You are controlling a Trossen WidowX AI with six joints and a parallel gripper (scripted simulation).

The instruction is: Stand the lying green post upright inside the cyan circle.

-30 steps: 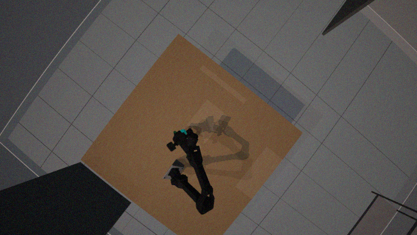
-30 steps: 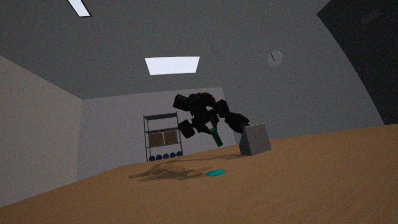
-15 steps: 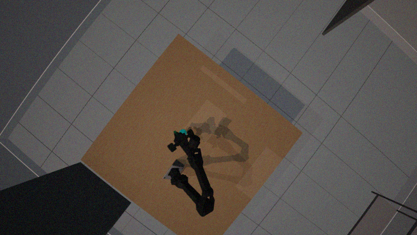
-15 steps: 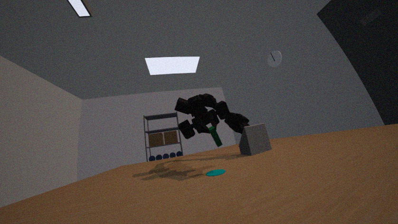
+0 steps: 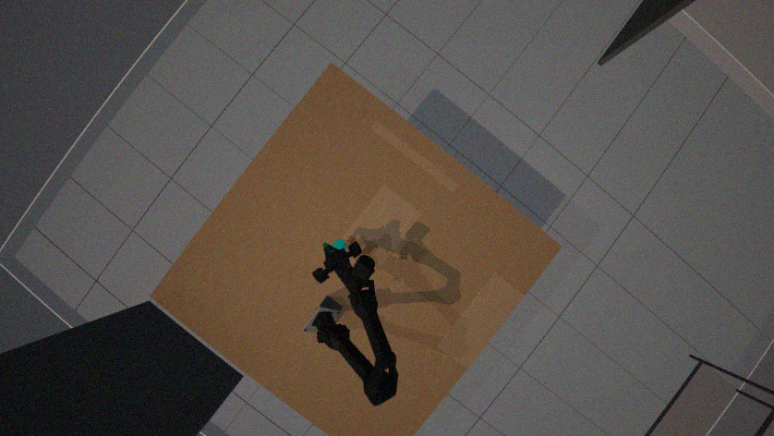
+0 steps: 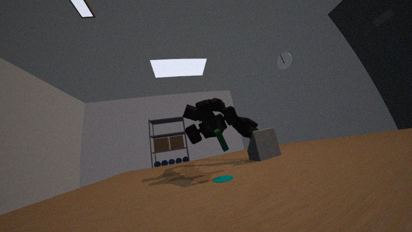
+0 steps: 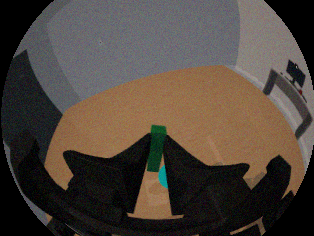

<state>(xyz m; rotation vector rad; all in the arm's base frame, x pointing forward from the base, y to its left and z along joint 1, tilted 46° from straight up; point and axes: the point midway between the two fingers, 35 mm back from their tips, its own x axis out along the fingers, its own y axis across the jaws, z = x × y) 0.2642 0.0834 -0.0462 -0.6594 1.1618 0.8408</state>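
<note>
The green post is held in the air, tilted, with its lower end leaning to the right in the exterior view. In the top view only a small bit of the post shows past the fingers. My gripper is shut on the post near its upper end. The cyan circle lies flat on the table, below the post, with nothing standing on it. In the wrist view the right finger hides part of the circle.
The wooden table top carries the arm's shadow beside the circle. A grey wedge-shaped block stands by the arm's base. A large dark block borders the table at the lower left in the top view.
</note>
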